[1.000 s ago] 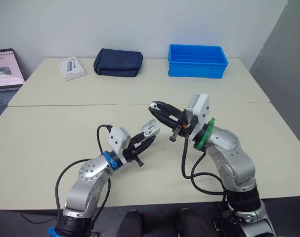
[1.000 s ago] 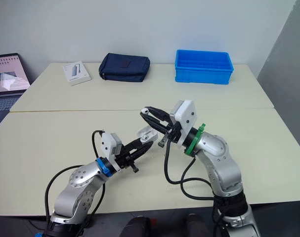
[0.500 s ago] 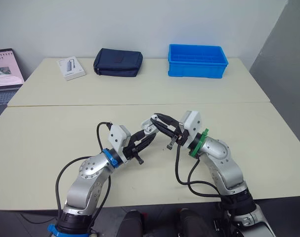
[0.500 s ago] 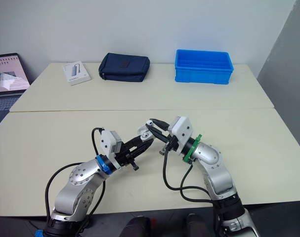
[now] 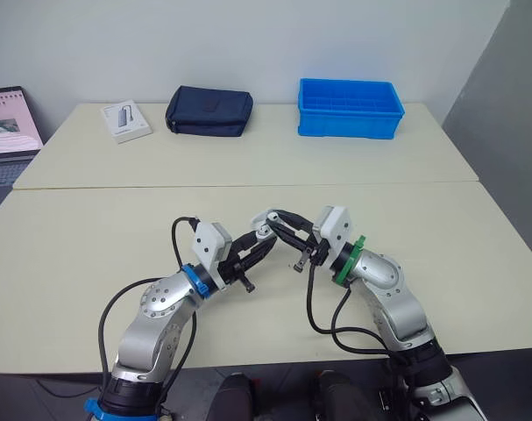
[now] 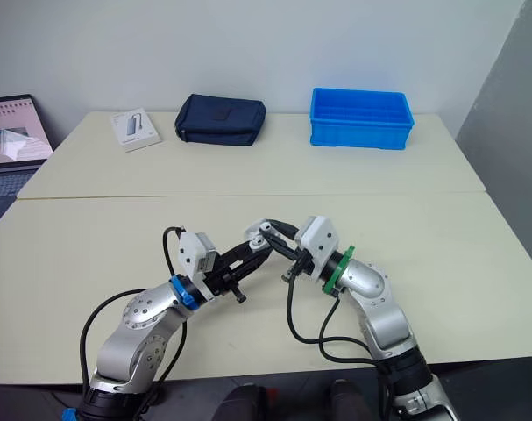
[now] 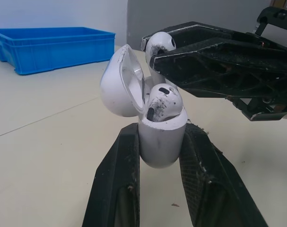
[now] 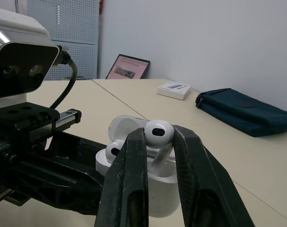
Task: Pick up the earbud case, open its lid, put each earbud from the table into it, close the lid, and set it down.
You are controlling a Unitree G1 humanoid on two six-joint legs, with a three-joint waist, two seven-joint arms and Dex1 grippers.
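Holding the earbud case (image 7: pixel 162 147) upright between its two black fingers, the left claw (image 7: pixel 163 137) is clamped on the lower body of the case, one finger on each side. The case is lifted above the middle part of the front table (image 5: pixel 81 263) and does not touch it. The lid (image 7: pixel 116 81) of the case is open and tilted back on its hinge. One white earbud (image 7: pixel 162 101) sits already in one slot of the case, with its round head standing out at the top.

The right claw (image 8: pixel 160 141) comes from the opposite side and meets the left claw over the table. Its fingers are closed on the second earbud (image 8: pixel 158 132), gripping the round head. This earbud hangs just above the open case, beside the seated one, and its stem points down toward the free slot. I cannot tell if the stem has entered the slot or not.

On the back table, a blue bin (image 5: pixel 351 110) stands near the far right corner, a dark blue pouch (image 5: pixel 209 111) lies at the middle of the far edge, and a white box (image 5: pixel 126 121) lies toward the far left corner. A laptop (image 5: pixel 7 123) shows beyond the left edge.
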